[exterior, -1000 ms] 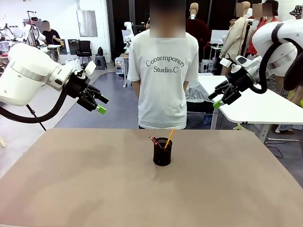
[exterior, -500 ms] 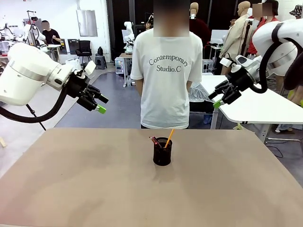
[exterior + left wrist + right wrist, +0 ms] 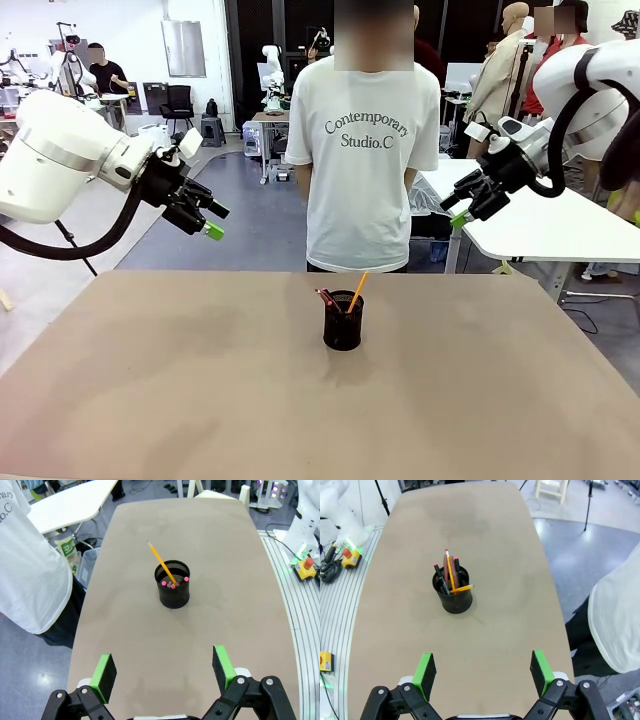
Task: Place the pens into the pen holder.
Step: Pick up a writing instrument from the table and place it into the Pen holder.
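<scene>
The black mesh pen holder (image 3: 343, 321) stands upright near the far middle of the brown table (image 3: 200, 400), with the pens inside it. A yellow-orange pencil (image 3: 357, 292) leans out to the right; dark pens with red ends (image 3: 326, 298) poke out on the left. From the left wrist the pen holder (image 3: 172, 584) and yellow pencil (image 3: 160, 561) show ahead; from the right wrist, the pen holder (image 3: 453, 596) with its pens (image 3: 449, 571). My left gripper (image 3: 208, 220) hangs open high at the left, my right gripper (image 3: 455, 209) open high at the right, both far from the holder and holding nothing.
A person in a white T-shirt (image 3: 365, 150) stands at the far edge of the table, behind the holder. A white table (image 3: 540, 225) lies behind at the right. An emergency-stop button (image 3: 306, 564) sits beside the table.
The person has shifted a little to the right. Both arms and the pen holder have stayed still.
</scene>
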### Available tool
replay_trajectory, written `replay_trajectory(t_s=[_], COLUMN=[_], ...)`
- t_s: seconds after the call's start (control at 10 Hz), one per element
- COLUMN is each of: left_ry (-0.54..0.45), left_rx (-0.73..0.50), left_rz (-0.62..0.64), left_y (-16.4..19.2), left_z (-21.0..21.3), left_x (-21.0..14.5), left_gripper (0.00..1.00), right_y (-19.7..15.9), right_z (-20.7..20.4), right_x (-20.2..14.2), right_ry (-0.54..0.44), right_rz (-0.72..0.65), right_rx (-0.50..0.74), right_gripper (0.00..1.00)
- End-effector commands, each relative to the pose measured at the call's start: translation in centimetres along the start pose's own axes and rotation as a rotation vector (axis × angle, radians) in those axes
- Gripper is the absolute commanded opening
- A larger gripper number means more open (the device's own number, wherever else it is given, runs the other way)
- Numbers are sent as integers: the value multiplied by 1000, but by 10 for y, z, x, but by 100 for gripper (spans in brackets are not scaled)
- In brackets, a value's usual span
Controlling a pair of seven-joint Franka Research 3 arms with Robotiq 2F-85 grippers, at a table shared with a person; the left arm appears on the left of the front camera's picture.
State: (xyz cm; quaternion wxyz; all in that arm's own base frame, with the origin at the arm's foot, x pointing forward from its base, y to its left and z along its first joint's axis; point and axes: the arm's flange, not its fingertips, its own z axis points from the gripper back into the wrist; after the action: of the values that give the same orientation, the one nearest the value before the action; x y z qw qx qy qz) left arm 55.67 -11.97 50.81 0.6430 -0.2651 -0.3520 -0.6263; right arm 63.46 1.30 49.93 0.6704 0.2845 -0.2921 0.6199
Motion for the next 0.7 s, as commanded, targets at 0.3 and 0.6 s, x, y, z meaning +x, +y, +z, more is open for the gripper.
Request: replay_trajectory(t_s=[0.3,0.6], left_ry=[0,0], left_rx=[1,1], left_rz=[0,0], left_y=[-1,-1], left_z=[2,2], left_x=[0,0], left_gripper=[100,100], right_y=[1,1], right_z=[2,2], right_x=[1,1], right_ry=[1,1], right_rz=[0,0], right_rx=[-3,-3], right_gripper=[100,100])
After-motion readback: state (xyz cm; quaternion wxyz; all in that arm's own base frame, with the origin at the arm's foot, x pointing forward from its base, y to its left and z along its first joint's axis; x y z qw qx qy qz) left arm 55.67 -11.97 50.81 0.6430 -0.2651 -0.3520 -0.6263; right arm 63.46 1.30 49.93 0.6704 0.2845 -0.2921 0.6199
